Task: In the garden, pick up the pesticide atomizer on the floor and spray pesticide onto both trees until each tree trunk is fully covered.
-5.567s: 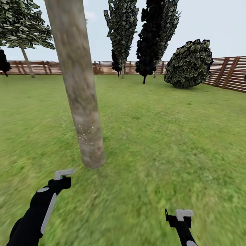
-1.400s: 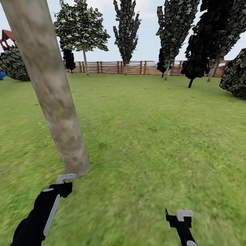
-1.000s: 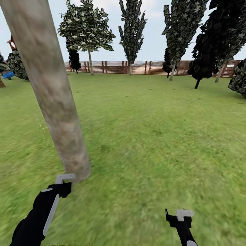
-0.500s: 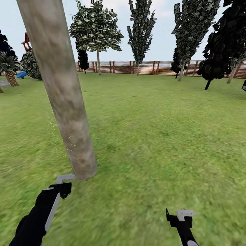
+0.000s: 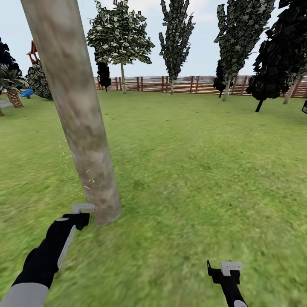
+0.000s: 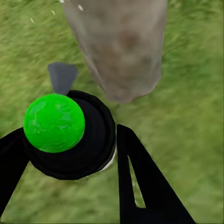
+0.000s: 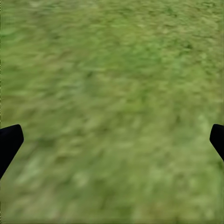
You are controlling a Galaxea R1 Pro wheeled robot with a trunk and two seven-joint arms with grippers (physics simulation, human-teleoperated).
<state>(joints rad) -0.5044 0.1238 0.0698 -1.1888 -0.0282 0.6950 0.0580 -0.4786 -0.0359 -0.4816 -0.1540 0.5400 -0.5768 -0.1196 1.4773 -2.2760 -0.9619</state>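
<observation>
At the tree trunk (image 5: 85,140) base, the left gripper (image 6: 70,154), clamped on the atomizer (image 6: 65,135), has risen slightly (spraying likely continues); right gripper (image 7: 112,140) hangs spread, empty.

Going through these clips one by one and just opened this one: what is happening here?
A two-armed robot stands on a garden lawn at the foot of a thick pale tree trunk. Its left gripper holds the pesticide atomizer, a black body with a green cap, its nozzle aimed at the trunk's base. Small pale specks dot the lower trunk, possibly spray. The right gripper hangs open and empty over grass. A wooden fence and other trees stand behind.
</observation>
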